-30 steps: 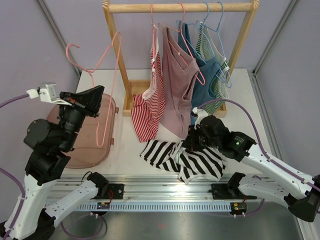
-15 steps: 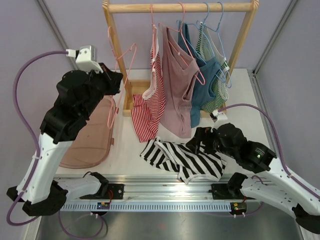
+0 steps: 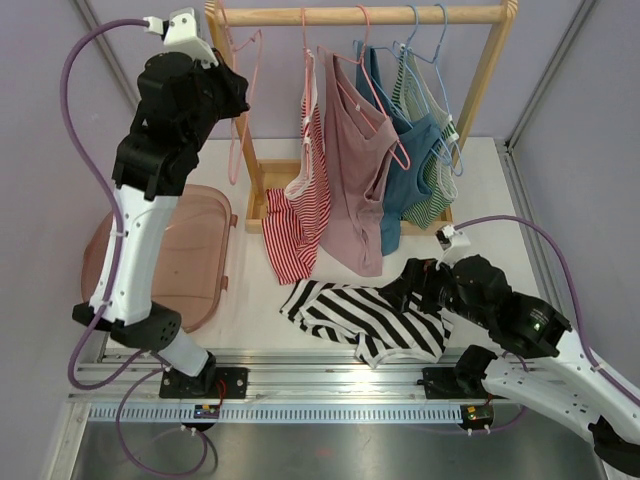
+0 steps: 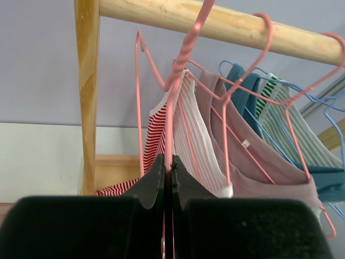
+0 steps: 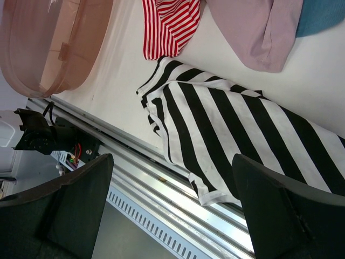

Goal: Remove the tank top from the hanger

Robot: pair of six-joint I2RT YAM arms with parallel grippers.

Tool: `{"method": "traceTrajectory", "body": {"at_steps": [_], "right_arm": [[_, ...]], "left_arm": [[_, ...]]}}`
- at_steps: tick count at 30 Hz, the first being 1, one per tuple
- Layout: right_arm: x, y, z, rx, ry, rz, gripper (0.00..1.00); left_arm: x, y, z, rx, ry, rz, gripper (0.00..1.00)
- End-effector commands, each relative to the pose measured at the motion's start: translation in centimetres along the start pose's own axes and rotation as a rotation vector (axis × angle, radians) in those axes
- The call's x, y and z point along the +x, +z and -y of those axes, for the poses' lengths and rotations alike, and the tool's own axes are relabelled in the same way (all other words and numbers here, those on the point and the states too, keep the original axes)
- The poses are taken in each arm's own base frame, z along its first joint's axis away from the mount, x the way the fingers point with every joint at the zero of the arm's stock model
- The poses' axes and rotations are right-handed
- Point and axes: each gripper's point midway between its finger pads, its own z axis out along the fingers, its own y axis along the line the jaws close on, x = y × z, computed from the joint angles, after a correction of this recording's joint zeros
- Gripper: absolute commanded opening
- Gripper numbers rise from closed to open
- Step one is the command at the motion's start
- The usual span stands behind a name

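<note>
The black-and-white striped tank top (image 3: 365, 320) lies crumpled on the table near the front edge, off any hanger; the right wrist view shows the tank top (image 5: 226, 124) flat below the fingers. My right gripper (image 3: 415, 290) hovers well above its right part, open, with nothing between its fingers (image 5: 172, 162). My left gripper (image 3: 228, 92) is raised high beside the rack's left post, shut on the wire of a bare pink hanger (image 3: 238, 120). In the left wrist view the hanger (image 4: 171, 102) rises from the shut gripper (image 4: 168, 162), its hook reaching the wooden rod (image 4: 215, 21).
A wooden rack (image 3: 360, 15) stands at the back with a red-striped top (image 3: 300, 215), a mauve top (image 3: 355, 170) and a teal top (image 3: 405, 170) on hangers. A pink translucent tub (image 3: 170, 255) lies at the left. A metal rail (image 3: 320, 385) runs along the front edge.
My left arm swung the bare pink hanger up from over the tub to the rod's left end. The right gripper opened, let go of the striped tank top and drew back to the right.
</note>
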Motion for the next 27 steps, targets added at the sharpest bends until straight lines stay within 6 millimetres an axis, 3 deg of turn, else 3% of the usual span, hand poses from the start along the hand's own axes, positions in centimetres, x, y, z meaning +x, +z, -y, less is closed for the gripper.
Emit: {"method": "traceTrajectory", "body": {"at_steps": [1,8,13,16,21,23,24,27], "right_arm": [[-0.1,-0.3,-0.5,-0.029,0.013,0.009,0.99],[1.2,0.8,-1.1,-0.085,0.007,-0.026,0.99],[3.6,3.3,-0.3,-0.046,-0.003,-0.128,1.00],[4.2,4.8,0.5,0.020,-0.003,-0.163,1.00],[5.3,7.1,3.2,0.215,-0.036,-0.228,0.99],[5.8,7.8,4.6,0.321,-0.058,-0.250,0.99],[6.3,8.0,4.6,0.334,-0.075,-0.266,1.00],[7.8,9.2,4.9,0.380,-0.101,-0.304,1.00]], "left_arm": [[-0.2,2.1,0.6,0.069,-0.014,-0.015,0.00],[1.0,6.5,-1.6,0.055,-0.038,-0.036,0.00],[3.1,7.2,-1.6,0.072,-0.038,-0.098,0.01],[3.7,6.7,-1.7,0.080,-0.040,-0.110,0.10],[2.8,5.0,-1.3,0.099,-0.038,-0.098,0.59],[2.1,3.3,-1.2,0.101,-0.038,-0.089,0.81],[2.0,2.6,-1.2,0.100,-0.033,-0.087,0.99],[1.9,-0.3,-1.7,0.088,-0.041,-0.075,0.99]]}}
